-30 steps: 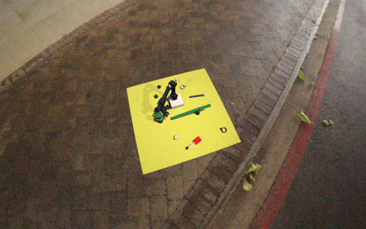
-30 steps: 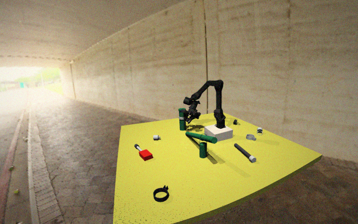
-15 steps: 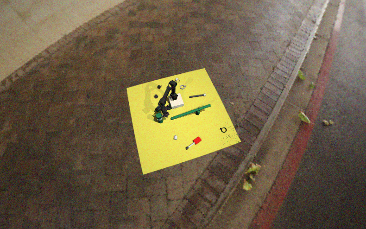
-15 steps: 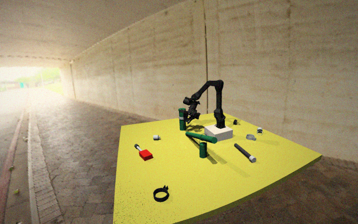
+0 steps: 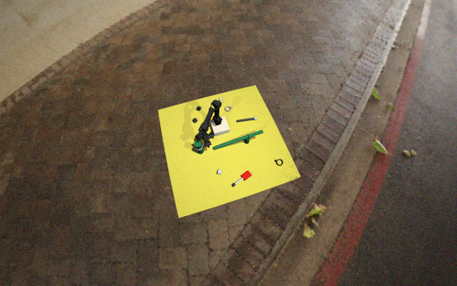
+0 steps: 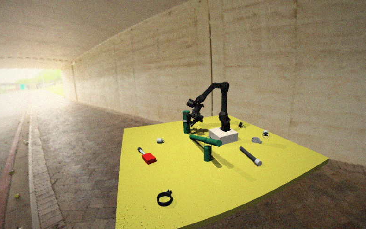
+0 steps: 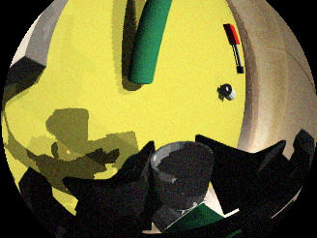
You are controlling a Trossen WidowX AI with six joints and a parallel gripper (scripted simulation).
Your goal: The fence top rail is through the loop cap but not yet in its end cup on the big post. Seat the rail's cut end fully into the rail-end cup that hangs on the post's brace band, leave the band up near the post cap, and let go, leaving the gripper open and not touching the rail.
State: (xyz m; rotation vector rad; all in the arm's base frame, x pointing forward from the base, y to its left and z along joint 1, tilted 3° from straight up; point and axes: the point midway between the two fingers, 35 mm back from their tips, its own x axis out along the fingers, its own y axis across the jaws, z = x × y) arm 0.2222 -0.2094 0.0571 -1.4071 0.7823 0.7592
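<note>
While your gripper [image 5: 207, 143] [image 6: 194, 121] [image 7: 176, 142] pinches the rail-end cup [image 7: 183, 171] beside the big post [image 5: 198, 147] [image 6: 186, 125], the rail [image 5: 237, 140] [image 6: 205, 140] [image 7: 151, 44] lies apart from that post.

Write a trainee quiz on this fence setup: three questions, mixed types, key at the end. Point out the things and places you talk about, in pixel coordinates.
1. True or false: the green rail [image 5: 235, 140] [image 6: 200, 138] [image 7: 151, 45] is seated in the grey cylindrical cup [image 7: 181, 174].
2. Multiple choice: the black gripper [image 7: 176, 142] is (a) open, (b) shut on the rail, (c) shut on the cup.
3. Fill in: the paddle-shaped tool [image 5: 246, 175] [image 6: 148, 158] [image 7: 232, 34] has a head coloured ____.

Key: 1 false; 2 c; 3 red.
</note>
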